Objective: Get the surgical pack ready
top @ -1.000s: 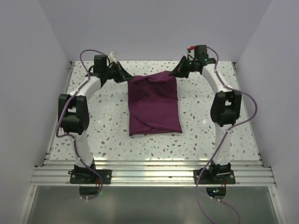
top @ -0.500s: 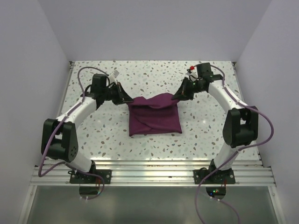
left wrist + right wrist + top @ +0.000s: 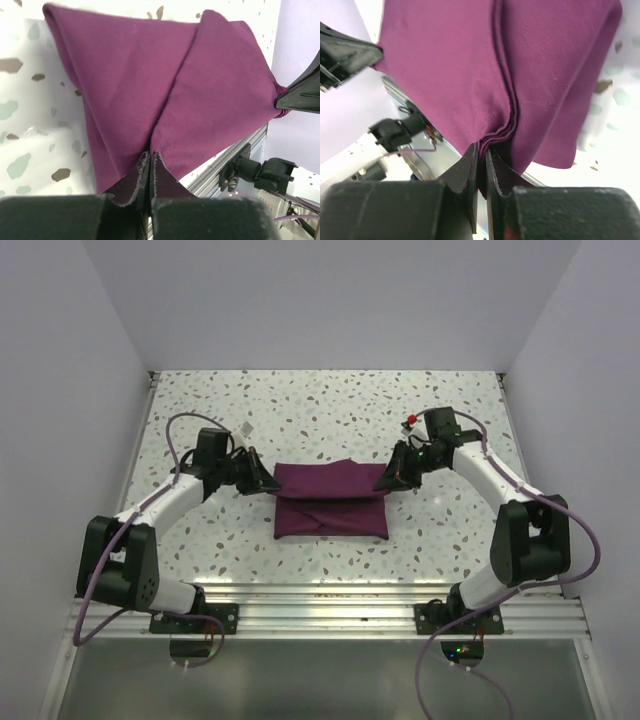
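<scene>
Surgical pack (image 3: 330, 502): maroon drape, half-folded, one edge held up off table (image 3: 300, 410).
Left fingers (image 3: 131, 186): clenched on left corner.
Right fingers (image 3: 467, 170): clenched on right corner.

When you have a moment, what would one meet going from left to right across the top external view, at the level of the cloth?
Left arm's fingers → maroon drape → right arm's fingers.

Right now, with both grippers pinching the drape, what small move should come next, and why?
Probably draw both corners toward the near edge: left gripper and right gripper are each shut on the drape, whose lifted fold covers only its far part.
</scene>
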Controlling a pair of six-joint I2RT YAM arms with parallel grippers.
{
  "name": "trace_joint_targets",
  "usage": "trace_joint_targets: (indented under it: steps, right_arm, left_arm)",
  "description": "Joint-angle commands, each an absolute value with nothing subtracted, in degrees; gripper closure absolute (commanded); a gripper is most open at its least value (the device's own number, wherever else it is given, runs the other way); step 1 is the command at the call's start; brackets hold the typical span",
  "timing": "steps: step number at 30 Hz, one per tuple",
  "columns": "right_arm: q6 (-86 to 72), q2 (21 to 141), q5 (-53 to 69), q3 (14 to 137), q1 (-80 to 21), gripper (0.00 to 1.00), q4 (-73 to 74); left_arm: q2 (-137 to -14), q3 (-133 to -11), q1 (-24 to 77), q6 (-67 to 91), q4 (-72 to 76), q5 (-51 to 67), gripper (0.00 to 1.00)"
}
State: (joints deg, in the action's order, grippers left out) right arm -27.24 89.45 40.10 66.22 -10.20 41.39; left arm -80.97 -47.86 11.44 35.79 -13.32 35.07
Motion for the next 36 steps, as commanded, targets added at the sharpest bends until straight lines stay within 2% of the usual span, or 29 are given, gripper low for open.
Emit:
trace_joint_targets:
  steps: [1,3,5,6,9,12,15,17,20,21,22,24,25,29,32,36]
  right_arm:
    - [-24.00,87.54,41.31,64.34,-10.55,0.88,43.59]
    - [-22.42,87.80,41.13,63.46,-10.98,0.80,45.08]
    - [-21.36,87.54,41.05,61.62,-11.51,0.70,46.14]
    - [-21.01,87.02,40.87,60.83,-11.69,0.67,46.40]
    - [-20.39,85.09,41.66,57.05,-11.78,0.58,47.11]
    - [-19.78,83.24,39.91,57.56,-11.69,0.54,49.30]
    - [-20.65,81.91,35.78,63.16,-11.78,0.50,49.57]
    - [-22.14,82.87,32.98,67.65,-11.60,0.49,49.83]
    - [-24.77,83.58,34.70,68.56,-11.69,0.51,50.71]
    - [-25.13,83.58,35.15,68.12,-11.69,0.56,51.32]
    - [-25.75,83.24,35.16,67.51,-11.60,0.68,51.59]
    - [-25.67,81.92,33.67,65.31,-11.69,0.76,53.34]
    - [-25.66,81.31,32.79,64.35,-11.69,0.84,53.70]
    - [-28.03,78.67,29.80,56.46,-11.69,1.00,54.58]
    - [-33.21,76.73,31.11,48.99,-11.60,1.00,49.95]
    - [-37.26,74.98,30.77,42.64,-11.69,1.00,46.06]
  left_arm:
    - [-79.37,-46.15,11.51,34.54,-13.10,33.49,0.99]
    - [-79.28,-45.44,11.51,34.11,-12.92,34.19,0.97]
    - [-78.66,-44.48,11.51,33.66,-13.18,34.72,0.86]
    - [-78.23,-43.86,11.51,33.31,-12.92,35.15,0.77]
    - [-75.51,-42.19,11.51,32.96,-12.92,35.86,0.59]
    - [-73.57,-42.36,11.51,32.00,-13.35,37.00,0.51]
    - [-70.23,-44.90,11.51,29.98,-14.85,34.81,0.48]
    - [-70.05,-48.40,11.51,28.75,-16.33,31.92,0.50]
    - [-72.76,-53.15,11.43,27.42,-18.97,28.40,0.60]
    - [-74.34,-54.22,11.43,27.42,-20.03,26.91,0.73]
    - [-75.31,-55.97,11.25,27.60,-22.21,22.98,0.81]
    - [-78.64,-57.21,10.46,27.95,-23.20,20.84,0.99]
    - [-79.88,-58.61,9.68,27.95,-23.99,20.66,1.00]
    - [-88.40,-64.32,9.05,26.72,-27.85,20.31,1.00]
    - [-95.60,-67.41,9.05,26.37,-30.84,20.92,1.00]
    - [-97.21,-66.45,9.32,26.89,-30.94,22.76,1.00]
